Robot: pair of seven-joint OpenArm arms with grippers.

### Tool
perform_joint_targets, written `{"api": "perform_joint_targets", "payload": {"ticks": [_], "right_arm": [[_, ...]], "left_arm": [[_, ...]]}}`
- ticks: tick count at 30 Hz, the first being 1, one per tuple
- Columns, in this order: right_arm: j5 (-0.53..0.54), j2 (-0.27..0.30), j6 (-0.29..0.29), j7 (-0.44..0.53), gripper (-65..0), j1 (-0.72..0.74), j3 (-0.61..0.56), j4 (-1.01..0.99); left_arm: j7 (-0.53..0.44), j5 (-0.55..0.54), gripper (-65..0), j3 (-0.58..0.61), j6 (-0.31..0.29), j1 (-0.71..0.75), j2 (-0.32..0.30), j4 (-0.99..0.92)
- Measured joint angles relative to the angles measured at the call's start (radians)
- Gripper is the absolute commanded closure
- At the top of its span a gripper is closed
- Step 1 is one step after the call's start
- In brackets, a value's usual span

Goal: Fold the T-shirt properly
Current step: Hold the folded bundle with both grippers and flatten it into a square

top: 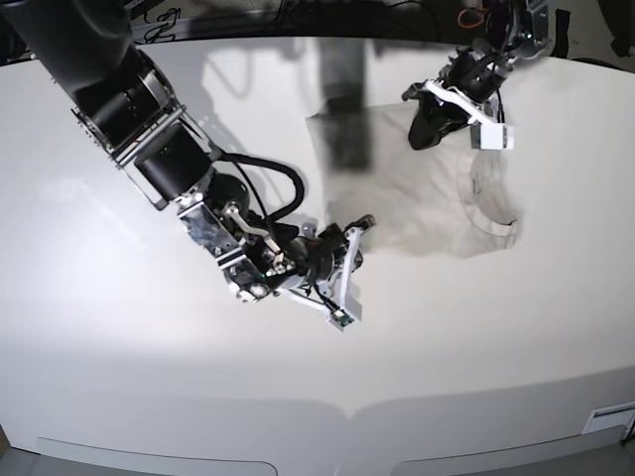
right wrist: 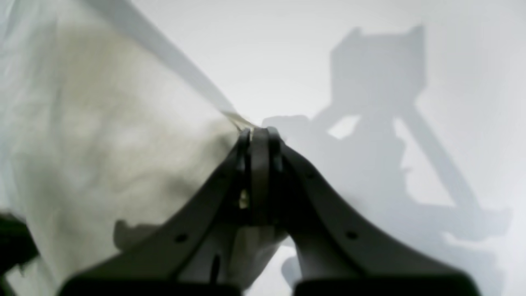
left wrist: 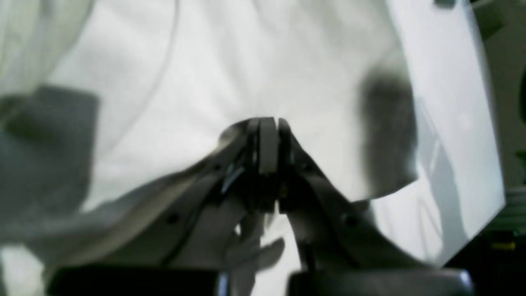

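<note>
The pale off-white T-shirt hangs stretched between my two grippers over the white table, its ribbed neck at the right. My right gripper is shut on the shirt's near edge; in the right wrist view the gripper pinches cloth that falls away to the left. My left gripper is at the shirt's far side. In the left wrist view this gripper is shut, cloth drapes over its left finger, and the shirt fills the view beyond it.
The white table spreads wide around the shirt. Its right edge shows in the left wrist view, with dark floor beyond. Cables and gear lie along the table's back edge. The right arm's dark body crosses the table's left half.
</note>
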Motion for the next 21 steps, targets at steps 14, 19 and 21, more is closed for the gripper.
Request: {"api": "perform_joint_targets", "payload": {"ticks": [14,19,21], "right_arm": [[0.162,0.108,0.146,-0.011,0.0,-0.077,0.006,0.044],[0.149,0.107,0.145,-0.043,0.0,-0.174,0.005,0.175],[0.142,0.108,0.145,-0.056,0.0,-0.23,0.005,0.245]], "left_arm": [[-0.071,0.011,0.0,0.007,0.055,-0.188,-0.251,-0.184],[-0.026,0.026,0.0,0.006,0.083,-0.236,-0.298,-0.19],[0.01,0.017,0.0,0.007,0.087,-0.254,-0.316,-0.191]]}}
